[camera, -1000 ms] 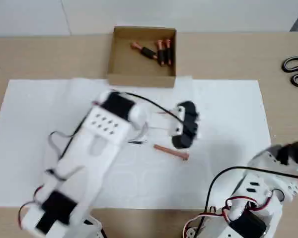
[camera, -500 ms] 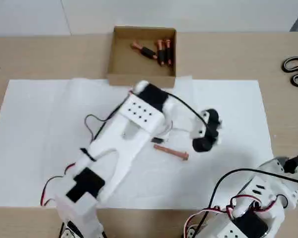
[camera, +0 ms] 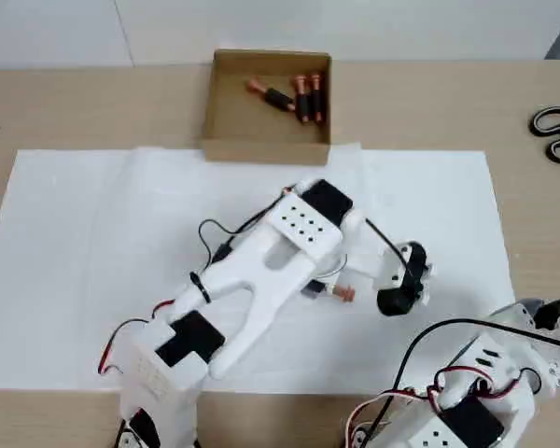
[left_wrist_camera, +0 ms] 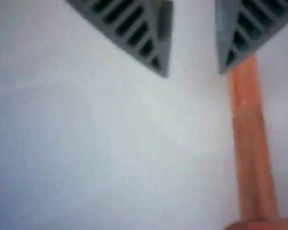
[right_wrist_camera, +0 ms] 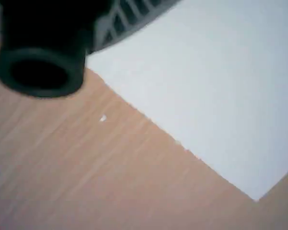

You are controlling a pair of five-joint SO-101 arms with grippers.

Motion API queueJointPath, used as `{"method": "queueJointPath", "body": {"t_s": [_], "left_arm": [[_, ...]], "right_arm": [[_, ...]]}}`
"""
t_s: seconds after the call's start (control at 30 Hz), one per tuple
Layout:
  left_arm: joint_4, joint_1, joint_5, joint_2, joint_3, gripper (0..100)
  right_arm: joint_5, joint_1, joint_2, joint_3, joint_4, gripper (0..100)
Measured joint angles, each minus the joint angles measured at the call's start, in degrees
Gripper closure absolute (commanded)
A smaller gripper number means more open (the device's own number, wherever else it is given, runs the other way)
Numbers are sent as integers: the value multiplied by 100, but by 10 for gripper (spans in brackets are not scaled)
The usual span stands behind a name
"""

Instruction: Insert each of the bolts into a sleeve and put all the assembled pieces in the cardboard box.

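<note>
An orange bolt [left_wrist_camera: 249, 143] lies on the white paper [camera: 75, 261]; its head end [camera: 343, 293] sticks out from under the left arm. My left gripper [left_wrist_camera: 194, 67] is open just above the paper. One fingertip [left_wrist_camera: 237, 43] is at the bolt's shaft and the bolt lies beside the gap, not inside it. My right gripper [right_wrist_camera: 81, 24] is shut on a black sleeve [right_wrist_camera: 38, 69], hollow end showing, over the bare wood by the paper's corner. The cardboard box [camera: 261, 149] at the back holds three assembled pieces [camera: 299, 96].
The left arm [camera: 261, 271] stretches diagonally across the paper's middle, its black wrist camera [camera: 403, 289] just right of the bolt. The right arm [camera: 504, 364] is folded at the front right corner. Scissors [camera: 555, 131] lie on the wood at the far right.
The left arm has swung right and toward the front, coming down over the bolt and covering most of it. The right arm has drawn back a little toward the front edge.
</note>
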Motion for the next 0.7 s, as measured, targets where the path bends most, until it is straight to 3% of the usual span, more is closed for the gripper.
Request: {"method": "queueJointPath", "body": {"t_s": [0.7], "left_arm": [[0, 202, 158, 765, -1152, 848]], "right_arm": [[0, 0, 0, 97, 0, 995]]}}
